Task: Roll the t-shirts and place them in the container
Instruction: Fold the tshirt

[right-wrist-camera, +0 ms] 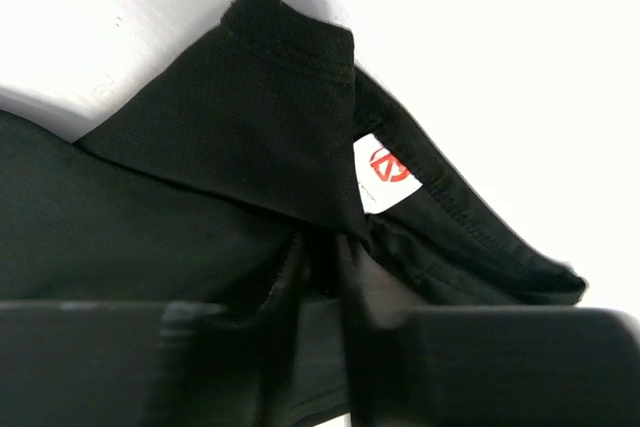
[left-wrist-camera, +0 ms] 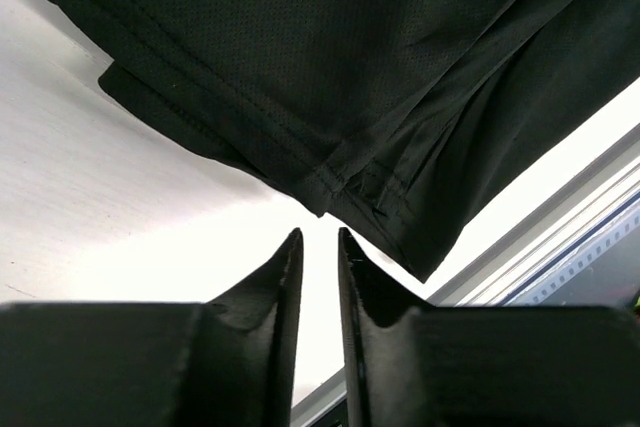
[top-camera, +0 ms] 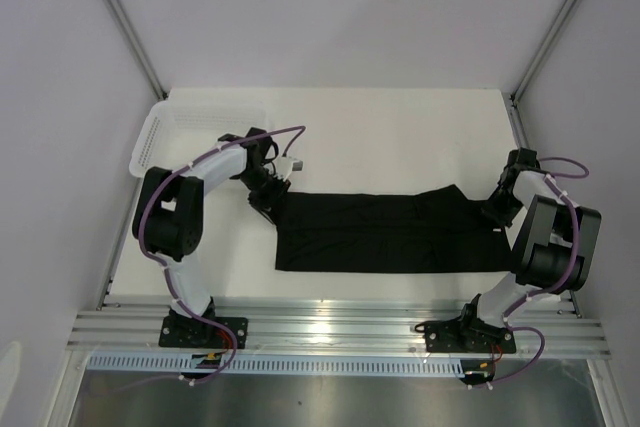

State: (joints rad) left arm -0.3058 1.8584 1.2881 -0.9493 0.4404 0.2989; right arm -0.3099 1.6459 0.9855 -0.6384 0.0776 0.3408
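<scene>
One t-shirt (top-camera: 390,232) lies flat between left gripper (left-wrist-camera: 320,235) and right gripper (right-wrist-camera: 320,255).

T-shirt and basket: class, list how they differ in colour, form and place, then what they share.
The t-shirt is black; the basket is white. The t-shirt lies flat as a folded band mid-table; the basket stands at the far left corner. The t-shirt is cloth; the basket is open mesh. Both rest on the table.
</scene>
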